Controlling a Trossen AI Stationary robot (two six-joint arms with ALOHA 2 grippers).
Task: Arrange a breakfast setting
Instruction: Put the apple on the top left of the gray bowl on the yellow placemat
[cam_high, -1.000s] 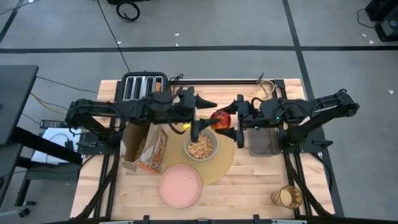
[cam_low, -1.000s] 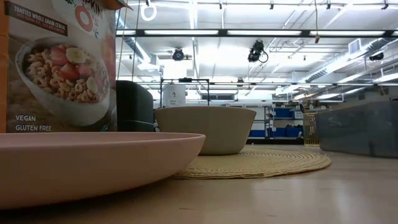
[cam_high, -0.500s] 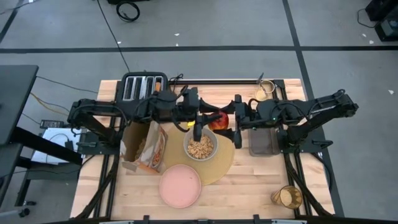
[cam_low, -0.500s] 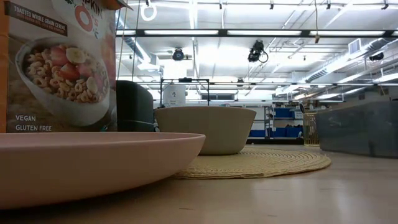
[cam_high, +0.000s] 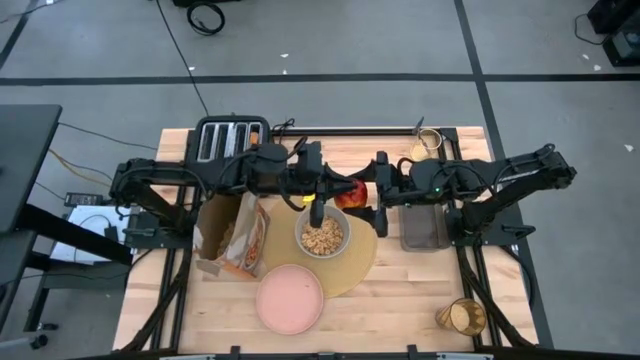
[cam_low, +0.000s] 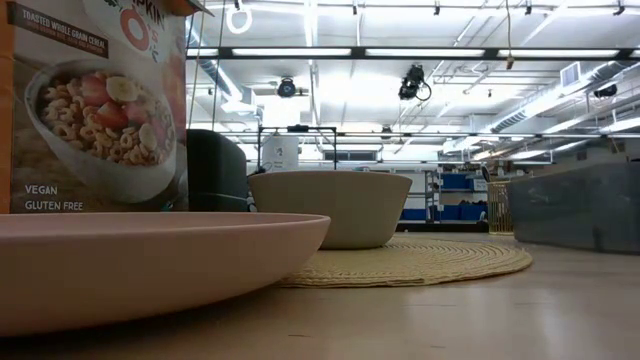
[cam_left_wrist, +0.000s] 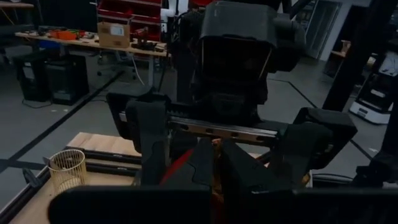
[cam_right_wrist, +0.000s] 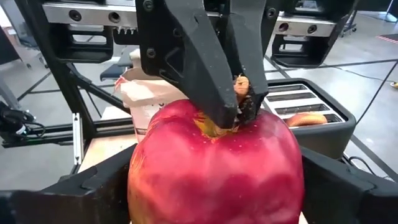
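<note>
The red apple (cam_high: 352, 191) hangs in the air above the far edge of the round tan placemat (cam_high: 358, 262), between my two grippers. My right gripper (cam_high: 368, 193) is opening around it from the table's right. From the left, my left gripper (cam_right_wrist: 239, 102) is shut on its stem. The grey-green bowl (cam_high: 322, 235), full of cereal, stands on the placemat. A pink plate (cam_high: 290, 298) lies at the near edge, touching the mat. The amber tumbler (cam_high: 462, 317) stands at the near right corner. A toast round (cam_right_wrist: 308, 118) sticks out of the toaster. My left gripper pinches the apple's stem (cam_right_wrist: 241, 87) between its two fingertips (cam_right_wrist: 214, 106), which reach down to the stem hollow. The fingers come from the table's left. My right gripper has the apple between its wide-set, opening fingers (cam_right_wrist: 93, 186), coming from the table's right. The apple is lifted clear with its stem end up.
A black toaster (cam_high: 230, 138) stands at the far left. An open cereal box (cam_high: 235, 235) stands left of the bowl. A grey tub (cam_high: 425, 228) sits right of the placemat, and a small wire cup (cam_high: 428, 140) at the far right.
My left gripper has shut: its fingers stood wide apart a second ago and are now closed on the apple's stem. The apple has stayed in the same place in the air.
</note>
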